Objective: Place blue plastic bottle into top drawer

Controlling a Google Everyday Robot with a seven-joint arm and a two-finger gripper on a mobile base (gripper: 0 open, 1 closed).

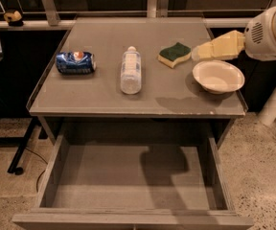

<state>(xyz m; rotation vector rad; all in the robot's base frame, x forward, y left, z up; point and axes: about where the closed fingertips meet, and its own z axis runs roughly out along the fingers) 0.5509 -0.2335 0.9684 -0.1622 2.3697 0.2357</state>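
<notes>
The blue plastic bottle (131,71) lies on its side in the middle of the grey table (99,97), white cap pointing to the far edge. The top drawer (133,181) is pulled open below the table's front edge, and nothing lies in it. My gripper (198,53) is a cream-coloured piece reaching in from the right. It hovers above the table between the sponge and the bowl, well to the right of the bottle and apart from it. It holds nothing that I can see.
A dark blue soda can (75,62) lies at the table's left. A green and yellow sponge (175,54) lies right of the bottle. A white bowl (218,75) stands at the right edge, under my arm. The arm's white body (272,30) is at the far right.
</notes>
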